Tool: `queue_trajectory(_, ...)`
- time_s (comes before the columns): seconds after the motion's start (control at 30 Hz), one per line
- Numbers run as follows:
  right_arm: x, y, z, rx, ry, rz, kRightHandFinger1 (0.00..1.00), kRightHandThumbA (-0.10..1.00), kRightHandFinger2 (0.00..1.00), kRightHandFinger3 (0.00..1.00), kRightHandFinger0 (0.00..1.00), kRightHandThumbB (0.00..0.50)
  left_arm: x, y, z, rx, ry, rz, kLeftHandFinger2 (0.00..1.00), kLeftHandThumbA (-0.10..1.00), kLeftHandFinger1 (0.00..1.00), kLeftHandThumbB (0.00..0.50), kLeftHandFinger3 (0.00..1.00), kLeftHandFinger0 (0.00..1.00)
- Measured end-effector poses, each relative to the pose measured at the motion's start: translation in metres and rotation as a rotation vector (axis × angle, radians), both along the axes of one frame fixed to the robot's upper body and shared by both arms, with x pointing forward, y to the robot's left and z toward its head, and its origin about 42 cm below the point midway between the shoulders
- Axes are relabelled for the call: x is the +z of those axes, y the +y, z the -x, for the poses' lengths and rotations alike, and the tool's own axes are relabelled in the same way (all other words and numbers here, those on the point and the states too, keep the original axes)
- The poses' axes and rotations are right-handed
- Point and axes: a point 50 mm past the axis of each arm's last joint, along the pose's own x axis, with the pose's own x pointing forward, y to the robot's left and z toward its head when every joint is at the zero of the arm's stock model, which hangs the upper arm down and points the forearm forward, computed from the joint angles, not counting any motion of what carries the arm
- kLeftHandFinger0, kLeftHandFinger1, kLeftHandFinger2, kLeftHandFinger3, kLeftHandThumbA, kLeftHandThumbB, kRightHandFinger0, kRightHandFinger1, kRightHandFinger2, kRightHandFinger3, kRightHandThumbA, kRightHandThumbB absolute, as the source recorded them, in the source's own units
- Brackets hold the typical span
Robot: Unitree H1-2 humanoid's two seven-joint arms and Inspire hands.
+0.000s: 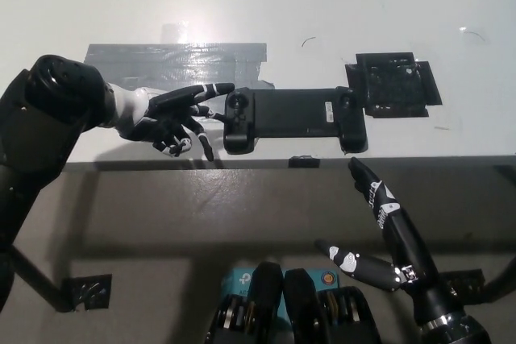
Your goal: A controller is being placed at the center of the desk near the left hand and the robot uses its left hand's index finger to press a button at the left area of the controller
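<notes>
Head view: left hand (pixel 173 114) fingers spread, one extended toward controller (pixel 292 118), which lies just right of it near desk (pixel 339 6) front edge, long axis left-right. Right hand (pixel 379 227) open below edge, farther.

Black-and-white robot hand (pixel 173 114), black arm (pixel 419 271)

controller (pixel 292 118) | black, long, grips at both ends; flat, lengthwise along desk's near edge
</notes>
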Motion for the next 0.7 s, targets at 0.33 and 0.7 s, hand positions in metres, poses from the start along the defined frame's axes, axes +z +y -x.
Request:
queue_trajectory(0.33,0.001,0.0,-0.001,0.002,0.0,0.001,1.0,0.82,1.0,1.0,1.0,0.2,0.005,-0.002,-0.003,0.008,-0.003,0.013,0.48,1.0,0.13,0.463,1.0,0.0)
queue_trajectory(0.7,0.004,0.001,-0.004,0.01,-0.008,0.007,1.0,0.78,1.0,1.0,1.0,0.191,0.035,-0.008,-0.011,0.005,-0.061,0.045,0.55,1.0,0.22,0.45,1.0,0.0)
